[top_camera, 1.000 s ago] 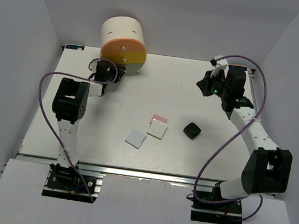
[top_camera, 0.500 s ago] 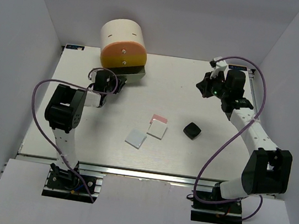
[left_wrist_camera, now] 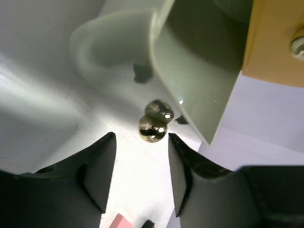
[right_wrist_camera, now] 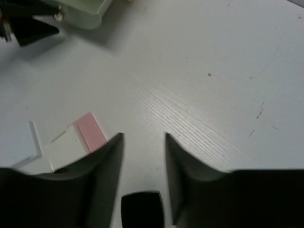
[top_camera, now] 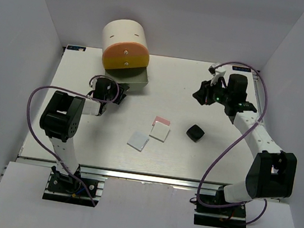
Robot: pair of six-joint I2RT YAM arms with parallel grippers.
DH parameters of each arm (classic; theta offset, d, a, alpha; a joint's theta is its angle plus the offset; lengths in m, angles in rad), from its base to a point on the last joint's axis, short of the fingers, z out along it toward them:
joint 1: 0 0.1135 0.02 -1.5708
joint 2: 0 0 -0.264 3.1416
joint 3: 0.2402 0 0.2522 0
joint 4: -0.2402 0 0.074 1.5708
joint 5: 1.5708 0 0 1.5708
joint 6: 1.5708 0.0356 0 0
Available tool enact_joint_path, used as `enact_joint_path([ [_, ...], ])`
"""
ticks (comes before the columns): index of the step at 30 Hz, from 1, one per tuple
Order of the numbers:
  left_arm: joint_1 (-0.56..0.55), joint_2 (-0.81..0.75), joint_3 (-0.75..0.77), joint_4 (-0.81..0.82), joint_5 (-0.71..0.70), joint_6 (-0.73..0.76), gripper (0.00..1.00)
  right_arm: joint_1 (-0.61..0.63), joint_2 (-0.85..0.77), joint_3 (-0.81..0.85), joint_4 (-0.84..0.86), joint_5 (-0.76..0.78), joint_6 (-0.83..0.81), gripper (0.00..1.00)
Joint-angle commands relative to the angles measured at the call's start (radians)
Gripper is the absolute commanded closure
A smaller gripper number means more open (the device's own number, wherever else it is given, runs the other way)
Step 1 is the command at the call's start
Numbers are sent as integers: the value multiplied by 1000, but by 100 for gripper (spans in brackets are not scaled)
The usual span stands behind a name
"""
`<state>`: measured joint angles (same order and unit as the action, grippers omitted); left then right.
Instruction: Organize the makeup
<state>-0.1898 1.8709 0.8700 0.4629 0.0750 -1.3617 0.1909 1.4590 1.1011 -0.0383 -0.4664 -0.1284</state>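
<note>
At the far left of the bench, the left pincer sits just in front of a pale green drawer that juts out from the base of the cream cylinder with its orange front. From the left wrist camera I can see the left pincer with its jaws apart and nothing clamped. A shiny metal knob on the drawer front lies just beyond the fingertips, in line with the gap between them. I cannot tell whether either finger touches it.

Over on the right, the right pincer hangs above bare bench near the far edge, and its jaws are apart and empty too.

The makeup I can see lies mid-bench, well apart from the drawer. The black compact sits alone on the robot's side of the right pincer. It appears low between the fingers in the right wrist view, but the overhead view shows the pincer clear of it. Left of the compact, the pink square touches the white square. A bluish-white square lies just beside them, nearer the arm bases.
</note>
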Motion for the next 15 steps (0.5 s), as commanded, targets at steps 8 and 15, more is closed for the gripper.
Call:
enact_joint_path([
  [8,-7,-133,14,-104,26,87,31,33,60,95,-378,-120,-276,14],
  [15,-5,-327,-46,-254,19,232,17,88,40,-18,-448,181,-295,11],
])
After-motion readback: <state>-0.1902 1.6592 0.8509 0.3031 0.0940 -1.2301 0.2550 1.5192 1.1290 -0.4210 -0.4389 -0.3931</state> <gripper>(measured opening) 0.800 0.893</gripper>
